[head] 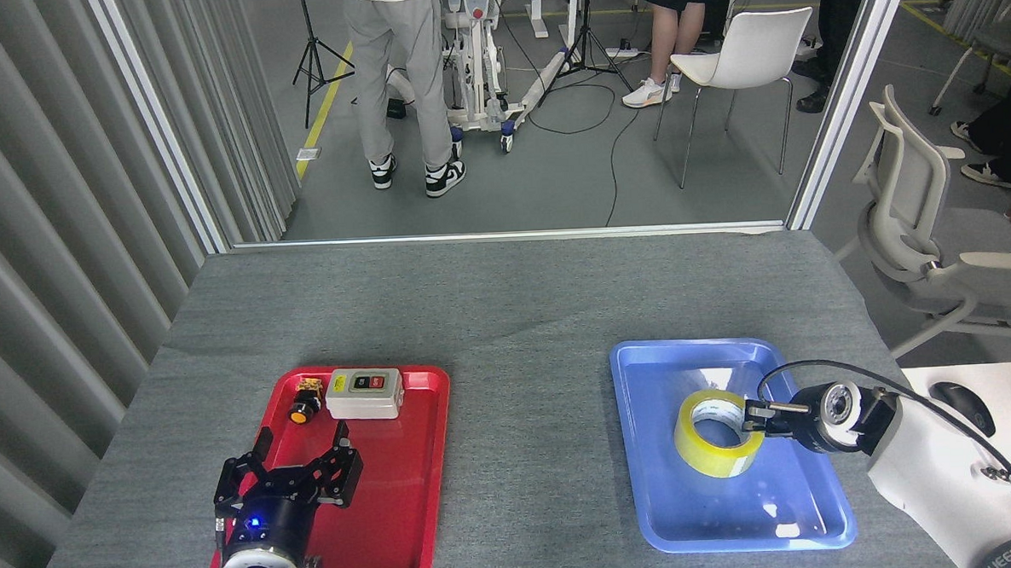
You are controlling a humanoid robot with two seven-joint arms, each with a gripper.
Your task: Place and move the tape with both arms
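The tape, a glossy yellow roll with a white core, lies nearly flat in the blue tray, its hole facing up. My right gripper reaches in from the right and is shut on the roll's right rim, one finger inside the core. My left gripper hovers over the near left part of the red tray. It is open, black fingers spread, blue light on, holding nothing.
A white switch box and a small yellow-capped push button sit at the far end of the red tray. Grey cloth covers the table between the trays. A white desk with a mouse adjoins at the right. People stand beyond the table.
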